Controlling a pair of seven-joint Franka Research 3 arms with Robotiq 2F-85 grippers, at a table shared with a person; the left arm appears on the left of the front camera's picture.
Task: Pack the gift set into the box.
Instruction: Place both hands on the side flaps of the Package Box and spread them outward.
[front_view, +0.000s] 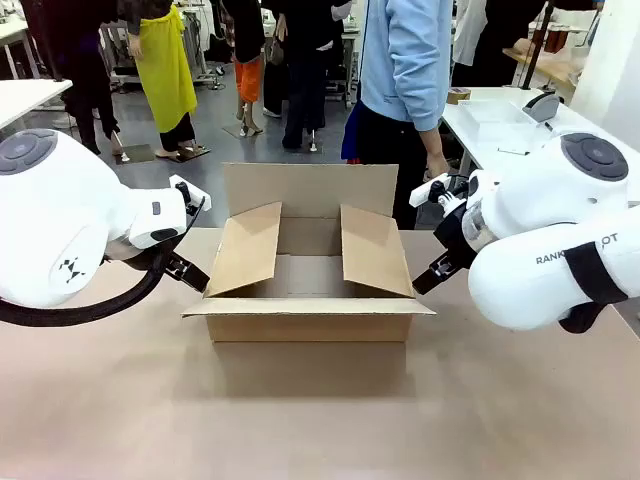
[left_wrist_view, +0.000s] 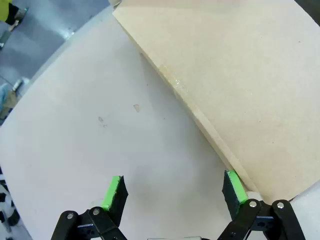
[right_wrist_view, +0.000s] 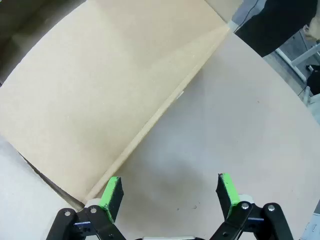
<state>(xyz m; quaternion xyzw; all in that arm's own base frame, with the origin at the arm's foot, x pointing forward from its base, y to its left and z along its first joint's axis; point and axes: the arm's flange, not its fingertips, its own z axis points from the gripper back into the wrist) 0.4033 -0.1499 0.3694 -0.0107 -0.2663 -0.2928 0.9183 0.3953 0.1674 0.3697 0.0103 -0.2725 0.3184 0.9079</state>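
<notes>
The two white arms bulk largest, the left arm (front_view: 50, 220) at the left edge of the front view and the right arm (front_view: 560, 240) at the right edge, both over the brown table (front_view: 320, 420). Between them, at the centre of the frame, the box (front_view: 310, 327) sits on the table with its top open. The far flap stands upright, the near flap is folded out flat toward the camera, and the left flap (front_view: 245, 250) and right flap (front_view: 375, 250) rise on a slant. The inside that shows is bare cardboard. The left gripper (front_view: 190, 272) sits low by the outer edge of the left flap, and the right gripper (front_view: 430, 275) sits likewise by the right flap. In the left wrist view the left gripper (left_wrist_view: 172, 187) is spread wide with only table between its green pads. One pad lies just beside the edge of the box (left_wrist_view: 240, 75), filling the upper right, and contact cannot be told. In the right wrist view the right gripper (right_wrist_view: 167, 189) is equally wide and holds nothing, one pad close to the cardboard (right_wrist_view: 100, 90) across the upper left. Beyond the box a person (front_view: 405, 70) in a light blue top stands at the far side, one hand (front_view: 437, 165) hanging down.
</notes>
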